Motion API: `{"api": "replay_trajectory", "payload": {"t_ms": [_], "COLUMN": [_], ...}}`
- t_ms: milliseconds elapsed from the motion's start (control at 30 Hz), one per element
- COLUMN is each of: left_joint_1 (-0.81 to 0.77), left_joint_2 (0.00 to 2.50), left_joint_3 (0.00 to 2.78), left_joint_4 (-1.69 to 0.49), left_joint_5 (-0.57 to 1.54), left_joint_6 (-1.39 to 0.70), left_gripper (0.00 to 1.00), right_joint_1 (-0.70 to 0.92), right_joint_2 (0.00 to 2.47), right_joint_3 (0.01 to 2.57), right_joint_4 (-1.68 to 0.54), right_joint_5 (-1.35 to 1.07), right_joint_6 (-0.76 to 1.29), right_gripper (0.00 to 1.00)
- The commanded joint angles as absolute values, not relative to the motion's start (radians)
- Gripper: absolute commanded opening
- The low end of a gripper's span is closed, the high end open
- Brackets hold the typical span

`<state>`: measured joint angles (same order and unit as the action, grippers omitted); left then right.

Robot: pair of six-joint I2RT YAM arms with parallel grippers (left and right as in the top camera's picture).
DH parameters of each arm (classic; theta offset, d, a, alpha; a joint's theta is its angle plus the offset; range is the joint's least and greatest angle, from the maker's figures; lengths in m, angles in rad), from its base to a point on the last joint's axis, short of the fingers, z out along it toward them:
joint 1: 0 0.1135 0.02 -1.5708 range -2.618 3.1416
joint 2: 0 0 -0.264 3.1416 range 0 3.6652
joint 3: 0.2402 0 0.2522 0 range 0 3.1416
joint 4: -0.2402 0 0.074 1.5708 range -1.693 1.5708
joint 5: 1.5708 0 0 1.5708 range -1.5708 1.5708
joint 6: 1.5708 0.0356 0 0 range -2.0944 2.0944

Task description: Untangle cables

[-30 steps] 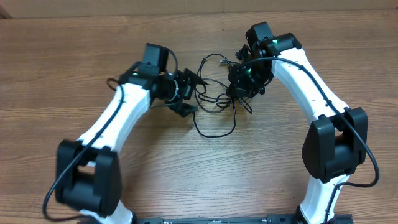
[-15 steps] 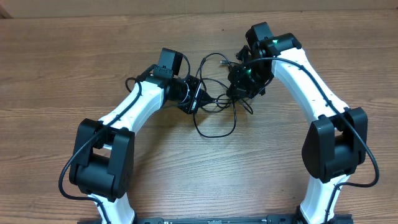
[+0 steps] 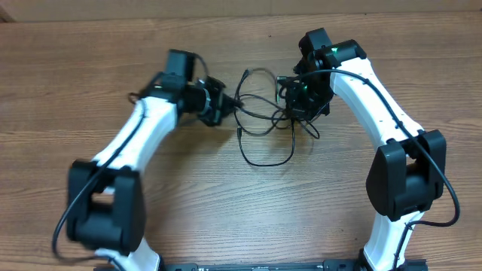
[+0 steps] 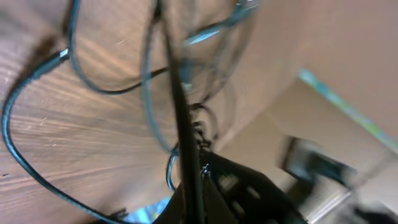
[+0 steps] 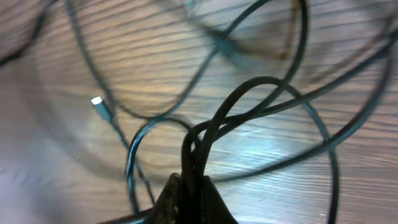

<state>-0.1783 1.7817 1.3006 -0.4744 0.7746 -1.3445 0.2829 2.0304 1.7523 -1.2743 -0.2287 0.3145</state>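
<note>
The cables [image 3: 260, 113] lie as a tangle of thin black cords on the wooden table [image 3: 90, 53], between my two grippers, with one loop [image 3: 265, 164] hanging toward the front. My left gripper [image 3: 224, 108] is at the tangle's left side. It is shut on one strand [image 4: 177, 81], which runs taut from the left gripper [image 4: 194, 200] up into the tangle. At the tangle's right side my right gripper [image 3: 300, 102] is shut on a bunch of looped cords [image 5: 261, 81]; the cords rise out of the right gripper [image 5: 193, 193]. A small silver plug [image 5: 97, 101] lies loose on the wood.
A pale wall or board [image 3: 422, 6] edges the table at the back. Both white arms curve in from the front edge, the left elbow [image 3: 102, 207] and right elbow [image 3: 407, 177] low in the overhead view. Bare wood lies left, right and in front of the tangle.
My left gripper closed on a strand at the tangle's left side, then drew back to the left, pulling it taut. The tangle and its front loop shifted slightly. The right gripper kept its hold.
</note>
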Motion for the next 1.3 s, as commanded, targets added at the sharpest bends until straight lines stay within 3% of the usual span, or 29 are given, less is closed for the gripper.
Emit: {"api": "replay_trajectory", "payload": {"t_ms": [0, 67, 333, 433, 467, 500, 733, 833, 967, 1167, 1233, 1267], "left_joint_1": [-0.103, -0.063, 0.043, 0.073, 0.081, 0.087, 0.134, 0.147, 0.157, 0.142, 0.121, 0.110], "left_joint_2": [1.649, 1.601, 1.505, 1.492, 1.489, 1.487, 1.478, 1.478, 1.478, 1.478, 1.479, 1.479], "left_joint_3": [1.305, 1.305, 1.305, 1.306, 1.306, 1.306, 1.306, 1.306, 1.306, 1.305, 1.305, 1.305], "left_joint_4": [-0.471, -0.471, -0.469, -0.466, -0.466, -0.464, -0.463, -0.463, -0.464, -0.495, -0.516, -0.524], "left_joint_5": [0.786, 0.782, 0.799, 0.818, 0.825, 0.830, 0.831, 0.828, 0.804, 0.769, 0.744, 0.729], "left_joint_6": [-1.263, -1.255, -1.256, -1.256, -1.256, -1.256, -1.256, -1.255, -1.249, -1.184, -1.161, -1.145], "left_gripper": [0.04, 0.05, 0.05, 0.05, 0.05, 0.05, 0.05, 0.04, 0.04, 0.04, 0.13, 0.25], "right_joint_1": [0.253, 0.244, 0.194, 0.166, 0.156, 0.147, 0.052, 0.016, 0.005, 0.007, 0.007, 0.007], "right_joint_2": [2.029, 2.029, 2.029, 2.029, 2.029, 2.029, 2.029, 2.021, 1.994, 1.987, 1.987, 1.988], "right_joint_3": [1.778, 1.778, 1.783, 1.783, 1.786, 1.790, 1.947, 2.050, 2.121, 2.107, 2.093, 2.093], "right_joint_4": [-1.283, -1.290, -1.338, -1.358, -1.364, -1.367, -1.509, -1.568, -1.572, -1.589, -1.589, -1.589], "right_joint_5": [-0.067, -0.060, 0.020, 0.022, 0.026, 0.035, 0.199, 0.067, -0.270, -0.279, -0.279, -0.279], "right_joint_6": [0.352, 0.352, 0.352, 0.371, 0.371, 0.371, 0.502, 0.466, 0.228, 0.233, 0.202, 0.160], "right_gripper": [0.04, 0.09, 0.58, 0.64, 0.76, 1.00, 1.00, 1.00, 1.00, 1.00, 1.00, 0.99]}}
